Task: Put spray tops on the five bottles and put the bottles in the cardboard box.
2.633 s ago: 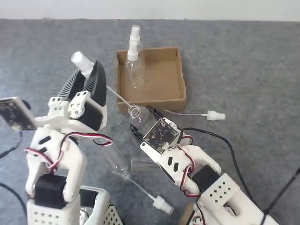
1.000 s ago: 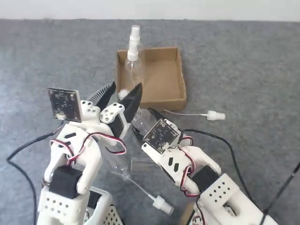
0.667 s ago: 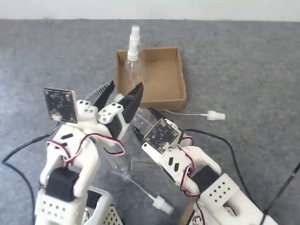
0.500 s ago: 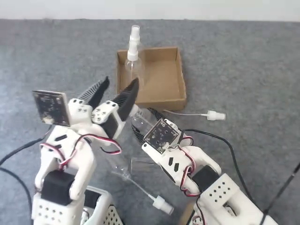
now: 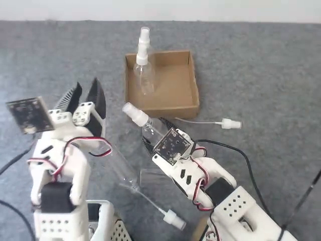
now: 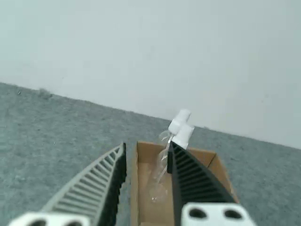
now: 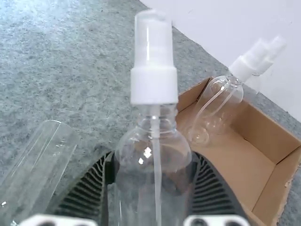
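Currently your right tool (image 7: 151, 181) pinches a capped bottle (image 7: 151, 141) just short of the cardboard box (image 5: 163, 109), neck tilted toward it. Your left tool (image 5: 86, 86) is spread and empty, off to the side.

Risks:
- You cannot tell whether the spray top (image 7: 154, 66) is fully seated. If loose, it may pop off on release.
- The slick, clear body could slip in the grip.
- A careless drop could knock over the two capped bottles (image 5: 144, 75) at the box's far corner, the only things inside.

Two uncapped bottles (image 5: 120, 165) and two loose spray tops (image 5: 230, 123) (image 5: 173, 219) lie on the table.
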Available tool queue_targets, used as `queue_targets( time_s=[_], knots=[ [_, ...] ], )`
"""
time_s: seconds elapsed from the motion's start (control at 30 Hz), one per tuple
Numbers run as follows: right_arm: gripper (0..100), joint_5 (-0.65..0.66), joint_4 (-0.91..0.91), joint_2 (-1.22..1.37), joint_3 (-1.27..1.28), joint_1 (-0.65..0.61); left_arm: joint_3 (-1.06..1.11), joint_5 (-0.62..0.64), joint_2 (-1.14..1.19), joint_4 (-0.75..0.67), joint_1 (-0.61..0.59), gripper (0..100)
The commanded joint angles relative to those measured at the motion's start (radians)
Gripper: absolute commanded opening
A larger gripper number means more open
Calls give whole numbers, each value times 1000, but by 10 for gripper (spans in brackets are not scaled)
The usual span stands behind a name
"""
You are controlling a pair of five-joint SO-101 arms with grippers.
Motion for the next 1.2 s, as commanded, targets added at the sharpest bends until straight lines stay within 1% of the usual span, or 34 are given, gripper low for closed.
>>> queue_targets(
  time_s=[0.0, 0.2, 0.3, 0.4, 0.53, 0.63, 1.07, 1.17],
  knots=[
    [30, 3, -24, -30, -21, 15, 68, -2, -2, -11, 2, 129],
    [30, 3, -21, -30, -21, 12, 193, -6, -2, -104, 23, 123],
    [30, 3, -24, -30, -23, 8, 216, -6, -2, -123, 28, 108],
    [30, 3, -24, -30, -20, 7, 220, -20, 0, -117, 89, 108],
    [30, 3, -21, -30, -18, 7, 223, -109, 0, -80, 201, 108],
    [30, 3, -18, -30, -18, 7, 222, -114, 0, -61, 233, 108],
    [30, 3, -16, -30, -25, 8, 219, -115, -2, -40, 232, 108],
    [30, 3, -24, -30, -26, 8, 213, -117, -2, -5, 241, 108]
  ],
)
